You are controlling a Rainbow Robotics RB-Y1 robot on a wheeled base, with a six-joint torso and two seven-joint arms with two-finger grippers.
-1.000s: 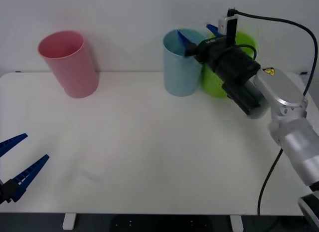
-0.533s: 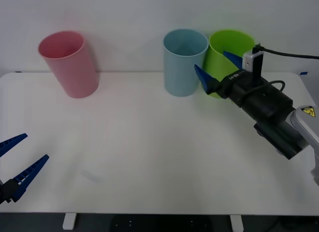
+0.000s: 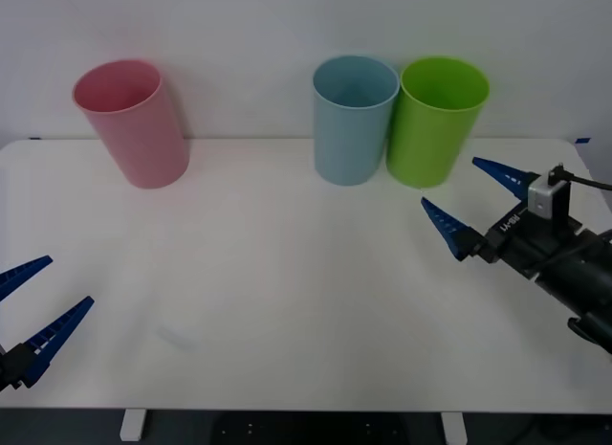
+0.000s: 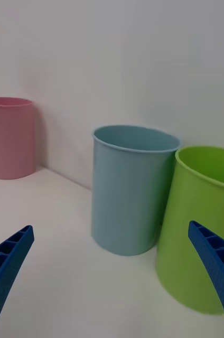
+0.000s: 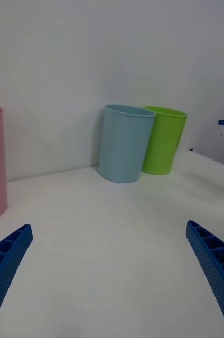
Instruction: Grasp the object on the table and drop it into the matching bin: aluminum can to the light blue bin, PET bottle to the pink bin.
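Right gripper hung with fingers spread, empty, in front of the lime green bin beside the light blue bin; left gripper splayed, idle; can's whereabouts unclear, so a missed drop could pass unchecked.

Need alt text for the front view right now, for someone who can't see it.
The right gripper hangs open and empty over the white table, near a green bin and light blue bin. A pink bin stands far left; the left gripper waits open.
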